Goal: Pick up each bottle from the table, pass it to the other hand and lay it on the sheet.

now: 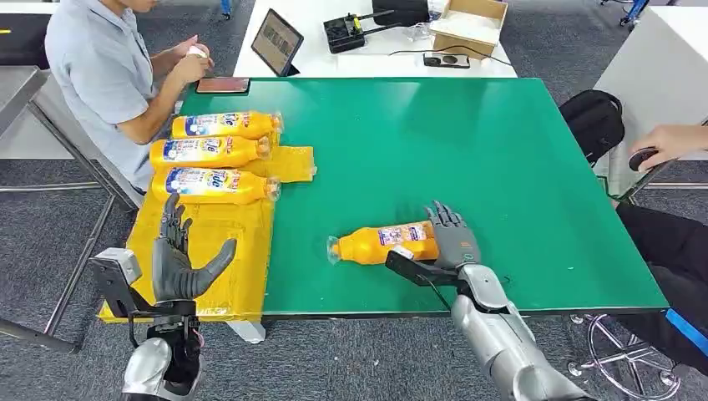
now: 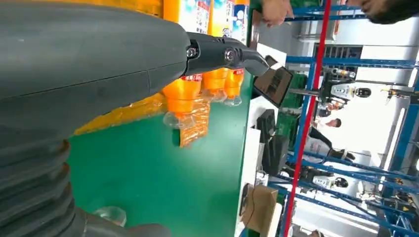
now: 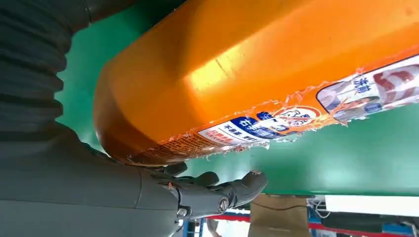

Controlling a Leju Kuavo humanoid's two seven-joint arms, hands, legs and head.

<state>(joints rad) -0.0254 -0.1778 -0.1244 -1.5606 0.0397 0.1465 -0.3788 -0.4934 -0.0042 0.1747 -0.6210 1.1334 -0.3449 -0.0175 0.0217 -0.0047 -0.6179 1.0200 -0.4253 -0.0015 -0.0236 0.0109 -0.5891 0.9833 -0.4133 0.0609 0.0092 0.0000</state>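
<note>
An orange bottle (image 1: pixel 380 243) lies on its side on the green table (image 1: pixel 467 142) near the front edge, cap pointing left. My right hand (image 1: pixel 451 242) is at its base end, fingers spread behind it and thumb in front. In the right wrist view the bottle (image 3: pixel 257 64) rests against the palm of that hand (image 3: pixel 148 197), while the fingers (image 3: pixel 237 187) stay apart from it. Three more orange bottles (image 1: pixel 217 151) lie side by side on the yellow sheet (image 1: pixel 217 251) at the left. My left hand (image 1: pixel 179 259) hovers open over the sheet's front part, holding nothing. The left wrist view shows this hand (image 2: pixel 99 64) and the bottle necks (image 2: pixel 183 91).
A person sits at the table's far left corner beside a phone (image 1: pixel 222 84). Behind stands a white table with a tablet (image 1: pixel 275 40) and a cardboard box (image 1: pixel 469 23). Another person's hand (image 1: pixel 668 142) and a black bag (image 1: pixel 594 117) are at the right.
</note>
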